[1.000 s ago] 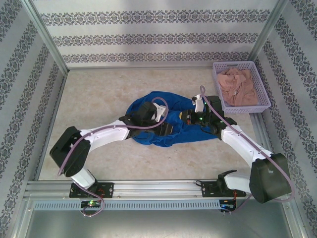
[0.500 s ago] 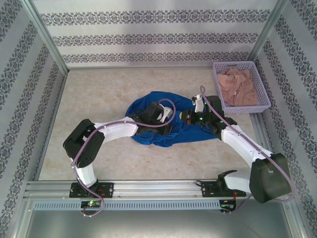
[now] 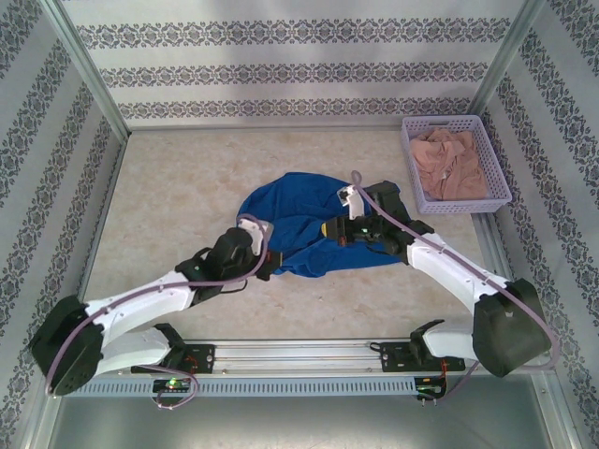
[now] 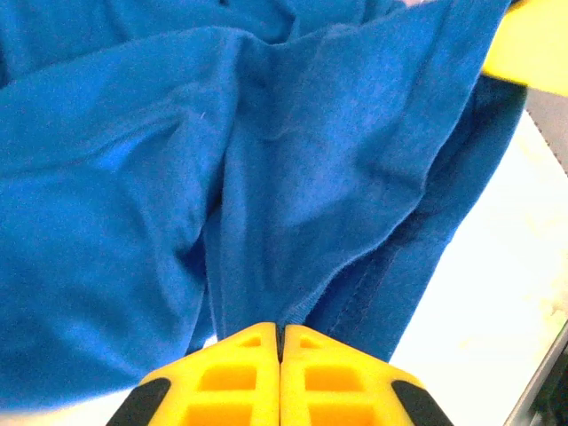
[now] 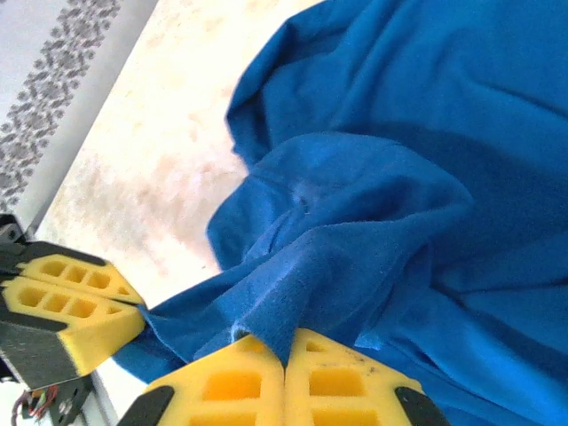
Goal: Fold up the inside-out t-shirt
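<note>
T-shirt (image 3: 295, 210): royal blue, bunched in a rumpled heap on the table (image 3: 168, 187), roughly mid-table and a bit right of centre. Not flat, lots of folds and ridges. From top cam, the near edge is drawn out toward both arms.

L gripper (image 4: 280, 333): you've got the yellow fingers (image 4: 231, 377) pressed together, no gap betw. them. A fold of blue cloth runs straight down into the seam at the tips, so it reads as a pinch on the t-shirt. Grip is at the shirt's near-left edge. A stitched hem shows just right of the fingers, w/ bare table beyond it. There's a yellow bit in the top right corner of that view; can't tell what it is.

R gripper (image 5: 286, 344): also closed tight, w/ a thick ridge of the fabric caught betw. the pads. Grip is at about the shirt's middle, arm reaching in from the right. In the R wrist view you can see the L gripper low at left, at the cloth's edge, near but apart from the R one.

Lavender basket (image 3: 465, 207) sits at the far right corner, just a little apart from the shirt, w/ a pinkish-beige garment (image 3: 454, 161) crumpled inside.
</note>
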